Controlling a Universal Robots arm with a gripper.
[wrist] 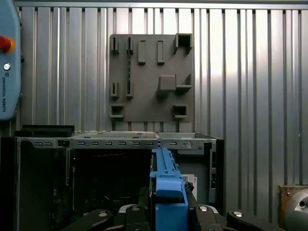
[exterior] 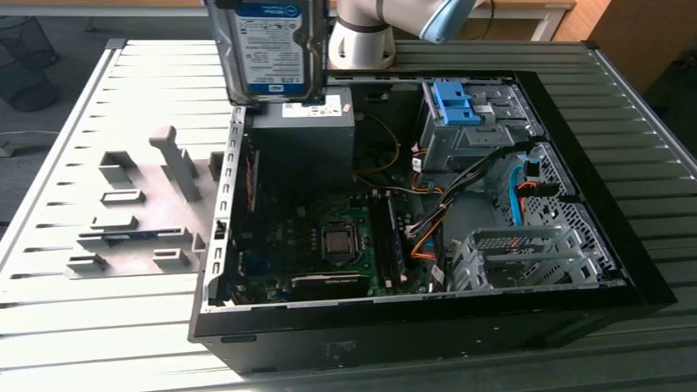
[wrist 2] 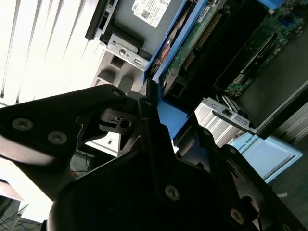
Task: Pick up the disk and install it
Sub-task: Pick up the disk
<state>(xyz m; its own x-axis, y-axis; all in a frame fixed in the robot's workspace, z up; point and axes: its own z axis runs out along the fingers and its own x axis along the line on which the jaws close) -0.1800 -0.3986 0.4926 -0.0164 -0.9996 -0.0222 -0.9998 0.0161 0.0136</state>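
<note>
- The end effector (wrist: 168, 214) is clamped on the disk (wrist: 168, 190), a flat silver rectangular hard drive in a blue plastic carrier frame. In the first wrist view a black finger sits against each side of the frame.
- In the second wrist view the black fingers (wrist 2: 96, 108) of the end effector (wrist 2: 161, 113) close on the blue frame of the disk (wrist 2: 173, 120).
- In the exterior view the disk (exterior: 273, 49) hangs upright below the end effector, off the table, with its white and light-blue label facing the camera.
- Below the end effector lies the open black computer case (exterior: 436, 331) on the slatted metal table (exterior: 109, 343). The disk's lower edge is over the case corner that holds the grey box-shaped power supply (exterior: 305, 135).
- Inside the case, further from the end effector, are:
  - a green motherboard (exterior: 294, 237)
  - a bundle of orange and black cables (exterior: 430, 237)
  - a blue cable (exterior: 507, 192)
- Off toward the exterior view's right of the end effector, a grey metal drive bay (exterior: 468, 143) carries a blue plastic latch bracket (exterior: 452, 102).
- A perforated silver drive cage (exterior: 523, 257) sits in the case corner farthest from the end effector.
- Outside the case, a grey moulded fixture tray (exterior: 142, 204) with slots and blocks lies on the table. It is toward the exterior view's left of the end effector.
- In the first wrist view this tray (wrist: 151, 77) lies beyond the case's rim (wrist: 120, 141).
- The pale robot arm (exterior: 370, 37) stands behind the case.
</note>
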